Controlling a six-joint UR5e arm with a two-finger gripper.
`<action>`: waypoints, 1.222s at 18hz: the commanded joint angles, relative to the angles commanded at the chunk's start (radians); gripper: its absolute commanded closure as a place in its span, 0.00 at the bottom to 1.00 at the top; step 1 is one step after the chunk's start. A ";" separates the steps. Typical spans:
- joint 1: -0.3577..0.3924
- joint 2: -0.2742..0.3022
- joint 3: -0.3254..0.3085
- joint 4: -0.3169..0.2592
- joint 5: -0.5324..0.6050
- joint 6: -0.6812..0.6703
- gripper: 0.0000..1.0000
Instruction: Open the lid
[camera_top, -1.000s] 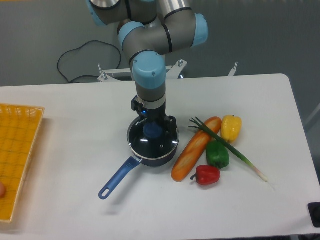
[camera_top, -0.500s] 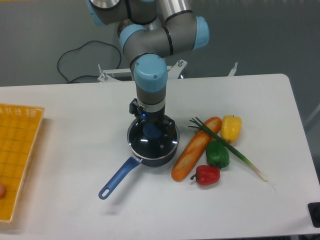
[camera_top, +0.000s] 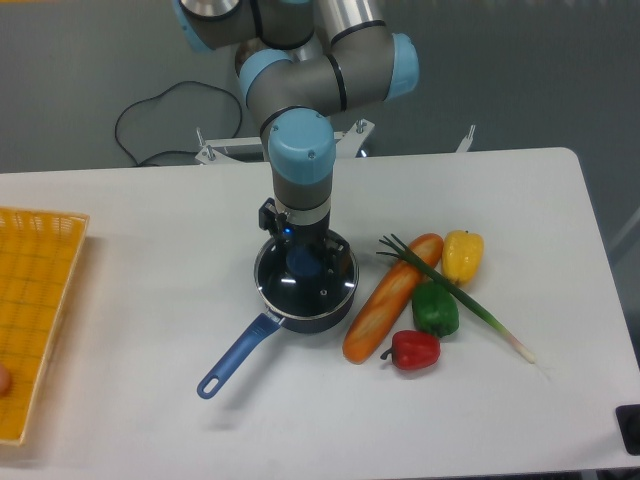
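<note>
lid (camera_top: 306, 282) seated on pan (camera_top: 335, 310), table centre | gripper (camera_top: 303, 262) straight above, at the knob (camera_top: 303, 264) | fingers' spread: cannot tell | handle (camera_top: 240, 352) runs to 7 o'clock

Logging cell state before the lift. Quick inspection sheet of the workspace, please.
Surface: white table, no spills seen.
Job's things: lid sits on the saucepan; its blue knob is between the gripper's fingers; long blue handle points front-left.
Clutter: baguette, yellow pepper, green pepper, red pepper and spring onion grouped right of the pan; yellow basket at the left edge.
Grippers: gripper down over the knob; grip cannot be confirmed.
Cables: black cable looped on the floor behind the table.
Surroundings: grey floor, metal base bracket behind the arm.
</note>
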 joint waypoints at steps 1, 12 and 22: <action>0.000 0.000 0.000 0.000 0.000 0.000 0.12; 0.000 0.000 0.000 -0.003 0.003 0.005 0.31; 0.005 0.003 0.011 -0.008 0.008 0.008 0.49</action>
